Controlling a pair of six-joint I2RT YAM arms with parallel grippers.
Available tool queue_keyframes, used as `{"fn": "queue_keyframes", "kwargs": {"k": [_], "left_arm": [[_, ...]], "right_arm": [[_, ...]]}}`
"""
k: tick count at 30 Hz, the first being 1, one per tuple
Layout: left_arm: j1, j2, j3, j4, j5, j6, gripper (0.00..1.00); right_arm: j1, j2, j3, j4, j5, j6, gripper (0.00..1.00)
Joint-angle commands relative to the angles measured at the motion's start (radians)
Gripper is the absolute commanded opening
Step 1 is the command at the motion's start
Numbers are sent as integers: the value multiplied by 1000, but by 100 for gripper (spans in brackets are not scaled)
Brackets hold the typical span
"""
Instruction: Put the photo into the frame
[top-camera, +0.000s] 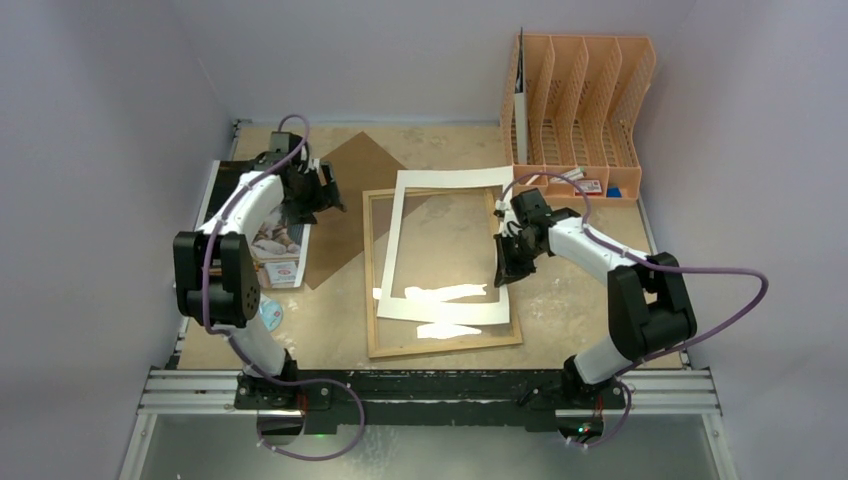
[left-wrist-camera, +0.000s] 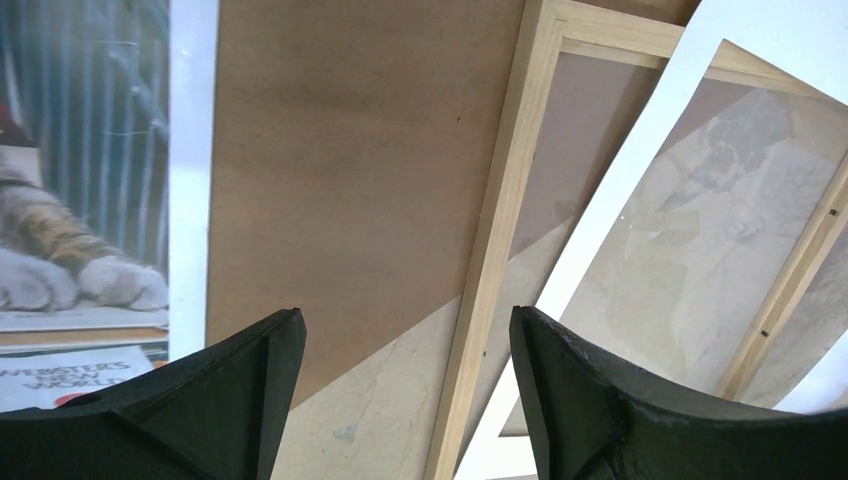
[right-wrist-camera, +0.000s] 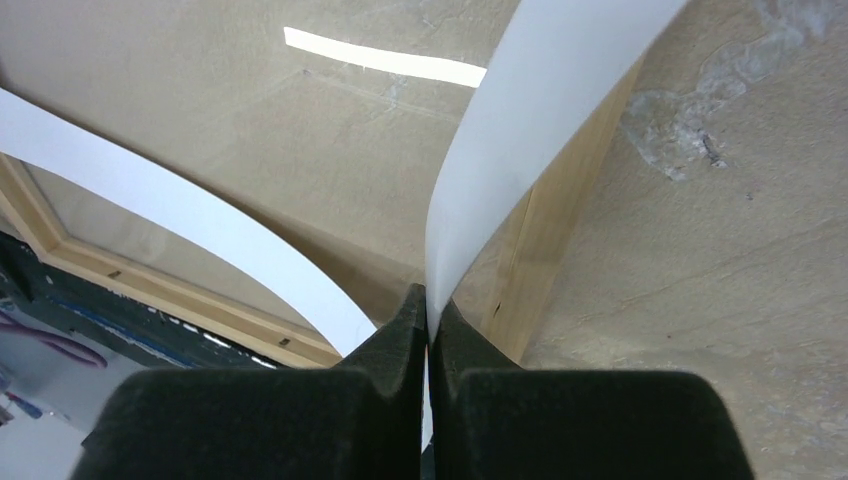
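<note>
The frame (top-camera: 372, 285), a thin light-wood border, lies flat mid-table. Its white mat (top-camera: 450, 181) lies skewed across it, with the right side lifted. My right gripper (top-camera: 506, 266) is shut on that right strip; in the right wrist view the white mat (right-wrist-camera: 520, 130) curves up out of the gripper (right-wrist-camera: 428, 302) beside the frame's rail (right-wrist-camera: 545, 250). The photo (top-camera: 278, 243) of a cat lies at the left edge, partly under my left arm. My left gripper (top-camera: 325, 195) hangs open above the brown backboard (left-wrist-camera: 350, 150), with the photo (left-wrist-camera: 80, 200) to its left and the frame (left-wrist-camera: 500, 220) to its right.
The brown backboard (top-camera: 345, 215) lies between photo and frame, one corner under the frame. An orange file organiser (top-camera: 580, 100) stands at the back right, with small items (top-camera: 598, 187) at its foot. Walls close in the table on three sides.
</note>
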Motion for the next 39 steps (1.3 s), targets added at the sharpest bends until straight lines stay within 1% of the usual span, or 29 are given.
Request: {"fn": "queue_keyframes", "kwargs": {"k": [1, 9, 12, 15, 17, 20, 23, 25, 27, 30, 32, 34, 39], "left_arm": [[-27, 12, -17, 72, -8, -41, 78], [-86, 49, -109, 228, 39, -87, 78], [-111, 87, -111, 270, 41, -100, 75], [-123, 115, -105, 308, 28, -108, 71], [-124, 137, -97, 332, 13, -109, 69], [-125, 173, -74, 348, -15, -106, 68], [-130, 202, -56, 356, -25, -104, 67], [-130, 210, -54, 365, -27, -107, 67], [-131, 211, -60, 378, -21, -108, 67], [-132, 210, -67, 387, -12, -103, 67], [-132, 211, -69, 388, -7, -97, 67], [-132, 215, -67, 385, -6, -92, 67], [-132, 213, -66, 375, -5, -83, 67]], "right_arm": [[22, -15, 11, -64, 19, -31, 0], [73, -26, -3, -70, -16, -31, 0], [88, -26, -2, -74, -5, -32, 0], [88, -33, 11, -85, 38, -26, 0], [89, -45, 20, -82, 62, -15, 5], [88, -64, 20, -67, 73, 20, 18], [87, -85, 7, -14, 116, 70, 34], [87, -104, -11, 49, 129, 96, 41], [84, -136, -40, 141, 127, 134, 47], [73, -171, -88, 312, 77, 194, 53], [69, -179, -111, 405, 60, 236, 60], [58, -171, -133, 488, 44, 279, 63], [26, -128, -160, 648, 19, 333, 63]]}}
